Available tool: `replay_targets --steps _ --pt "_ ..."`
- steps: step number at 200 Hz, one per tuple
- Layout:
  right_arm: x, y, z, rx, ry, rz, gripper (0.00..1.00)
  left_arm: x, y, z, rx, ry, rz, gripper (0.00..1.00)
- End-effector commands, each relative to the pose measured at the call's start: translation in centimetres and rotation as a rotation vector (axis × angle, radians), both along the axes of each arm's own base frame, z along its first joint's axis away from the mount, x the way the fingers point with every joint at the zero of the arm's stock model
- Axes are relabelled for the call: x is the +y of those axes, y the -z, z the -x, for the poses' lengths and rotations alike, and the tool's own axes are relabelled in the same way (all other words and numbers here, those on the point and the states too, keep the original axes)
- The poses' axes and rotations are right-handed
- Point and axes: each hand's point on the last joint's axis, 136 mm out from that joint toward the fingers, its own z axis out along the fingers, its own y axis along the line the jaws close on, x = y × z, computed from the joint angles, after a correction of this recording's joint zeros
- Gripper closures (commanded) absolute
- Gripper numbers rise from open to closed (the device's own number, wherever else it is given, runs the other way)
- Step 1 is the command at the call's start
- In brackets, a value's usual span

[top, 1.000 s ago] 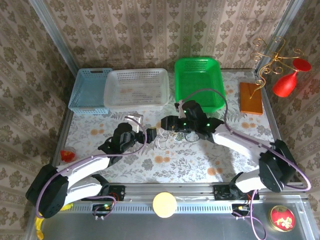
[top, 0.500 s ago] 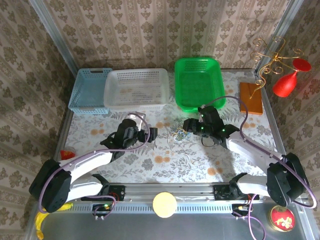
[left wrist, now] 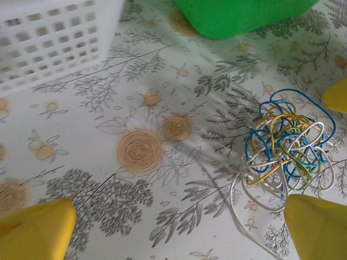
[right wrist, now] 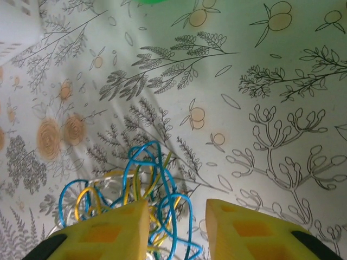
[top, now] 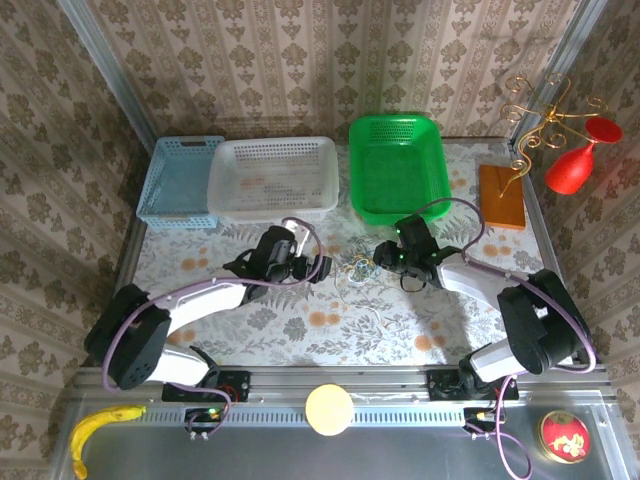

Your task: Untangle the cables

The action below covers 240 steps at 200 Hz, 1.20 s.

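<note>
The cables [top: 355, 270] are a small tangle of thin blue, yellow and white loops lying on the flowered table cloth [top: 330, 330]. In the left wrist view the clump of cables [left wrist: 287, 143] lies just ahead of my right-hand finger. My left gripper [top: 318, 268] [left wrist: 173, 233] stands wide open to the left of them, with bare cloth between its yellow fingers [left wrist: 32, 230]. From the right, my right gripper [top: 378, 255] [right wrist: 176, 230] has its jaws partly narrowed. Blue loops of the cables [right wrist: 152, 189] lie in the gap and against one pad, but they are not pinched.
A blue basket [top: 180, 180], a white basket [top: 272, 178] and a green basket [top: 397, 165] line the far edge. A wooden block [top: 501, 195] with a gold wire stand and a red glass [top: 572, 165] are at the far right. A banana [top: 100, 425] lies at the front left.
My left gripper has slid right toward the cables. My right gripper pulled back rightward, then settled at the clump's right side with narrower jaws. The clump shifted a little right.
</note>
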Motion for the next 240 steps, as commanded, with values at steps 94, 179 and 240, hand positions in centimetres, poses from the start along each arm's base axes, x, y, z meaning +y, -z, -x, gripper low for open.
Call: replay_targets --steps 94,179,240 --pt "2.6 -2.4 -0.1 -0.055 -0.034 -0.217 1.00 -7.1 1.5 -2.8 0.015 0.168 0.014 0.00" --pt "6.0 -7.5 -0.1 -0.103 -0.116 -0.404 1.00 -6.8 5.2 -2.1 0.070 0.164 0.007 0.00" --pt "7.1 -17.4 -0.2 -0.252 -0.218 -0.479 1.00 -4.4 8.9 -0.5 0.129 0.133 -0.071 0.02"
